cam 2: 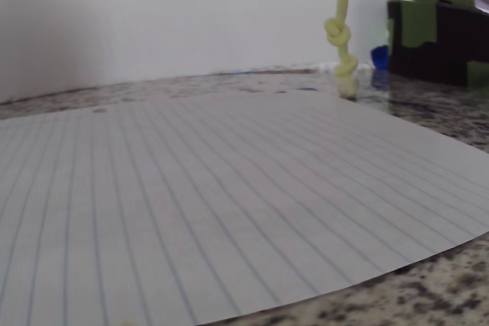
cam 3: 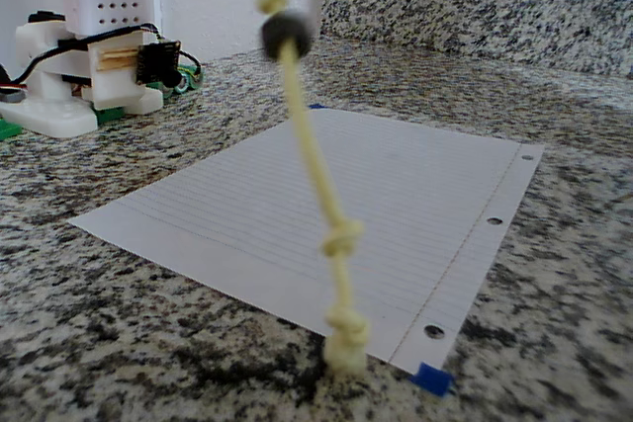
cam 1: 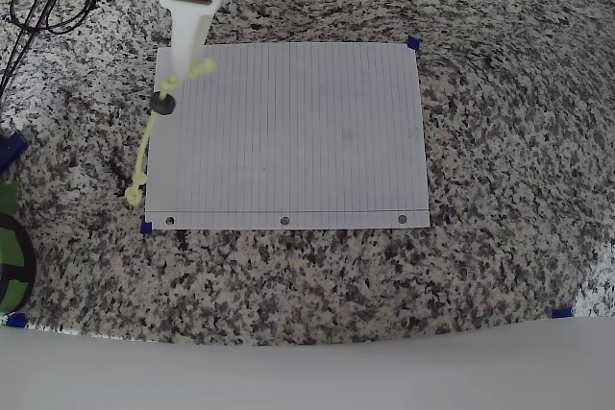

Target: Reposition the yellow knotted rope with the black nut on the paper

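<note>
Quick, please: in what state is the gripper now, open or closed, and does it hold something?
Gripper: closed on the upper end of the yellow knotted rope, which hangs down with the black nut threaded on it.

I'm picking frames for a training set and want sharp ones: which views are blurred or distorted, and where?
Fixed view: the yellow knotted rope and black nut hang close to the lens, soft; the paper is sharper. Wrist view: the paper's near edge is blurred and bowed. Overhead view: mostly sharp, the gripper slightly soft.
</note>
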